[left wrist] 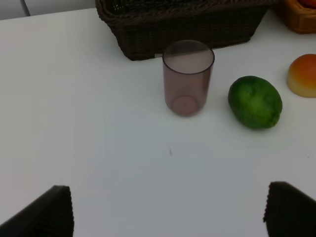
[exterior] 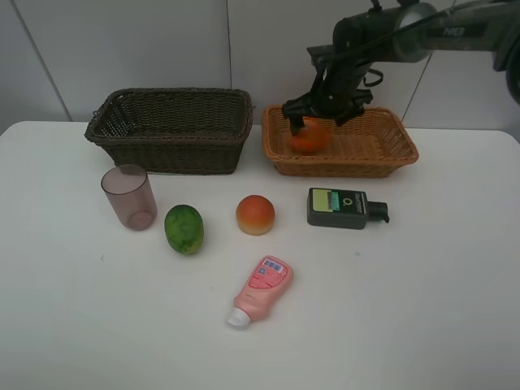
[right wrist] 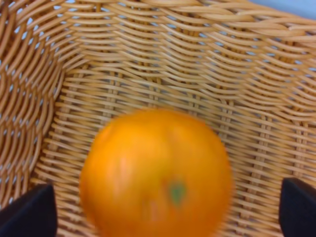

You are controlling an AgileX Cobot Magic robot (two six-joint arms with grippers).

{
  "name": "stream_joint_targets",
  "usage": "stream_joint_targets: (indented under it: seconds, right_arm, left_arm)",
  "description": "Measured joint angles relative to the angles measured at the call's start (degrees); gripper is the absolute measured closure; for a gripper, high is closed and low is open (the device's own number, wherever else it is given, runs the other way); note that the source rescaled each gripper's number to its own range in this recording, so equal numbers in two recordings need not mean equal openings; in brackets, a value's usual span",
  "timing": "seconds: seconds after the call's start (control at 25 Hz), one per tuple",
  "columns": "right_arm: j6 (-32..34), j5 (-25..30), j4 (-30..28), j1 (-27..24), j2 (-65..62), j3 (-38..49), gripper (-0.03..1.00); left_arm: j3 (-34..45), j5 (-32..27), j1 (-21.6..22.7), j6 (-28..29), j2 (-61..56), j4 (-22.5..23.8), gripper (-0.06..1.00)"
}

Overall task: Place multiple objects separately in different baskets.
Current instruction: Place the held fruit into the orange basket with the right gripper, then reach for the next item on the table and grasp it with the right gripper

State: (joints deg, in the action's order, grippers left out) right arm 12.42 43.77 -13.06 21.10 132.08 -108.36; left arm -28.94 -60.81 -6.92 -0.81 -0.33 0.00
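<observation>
We see the right gripper over the light orange-tan woven wicker basket, its pincer spread wide and gripping nothing. The round orange sits blurred between the fingers, a gap either side, toward the basket's nine o'clock end. The left gripper is equally wide over the white table, also holding nothing.

From the high camera, around the red-yellow peach-like fruit:
- **Between ten and eleven:** the dark brown wicker basket.
- **Nine:** the translucent mauve cup and the green oval fruit.
- **Three:** the dark green-labelled bottle.
- **Six:** the pink white-capped squeeze bottle.
</observation>
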Motion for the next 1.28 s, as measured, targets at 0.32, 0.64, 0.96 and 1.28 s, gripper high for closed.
stream_joint_targets:
  seconds: [0.32, 0.64, 0.96, 1.28]
  right_arm:
    - [-12.42, 10.95, -0.07, 0.41, -5.98, 0.0, -0.01]
    - [-44.99, 18.09, 4.21, 3.3, -20.17, 16.42, -0.01]
    - [-67.77, 10.85, 8.23, 3.47, -26.79, 37.44, -0.01]
    - [-71.78, -0.95, 7.98, 3.47, -26.79, 42.79, -0.01]
  left_arm:
    - [0.0, 0.0, 0.0, 0.0, 0.0, 0.0, -0.06]
    - [0.0, 0.0, 0.0, 0.0, 0.0, 0.0, -0.06]
    - [0.0, 0.0, 0.0, 0.0, 0.0, 0.0, -0.06]
    - [0.0, 0.0, 0.0, 0.0, 0.0, 0.0, -0.06]
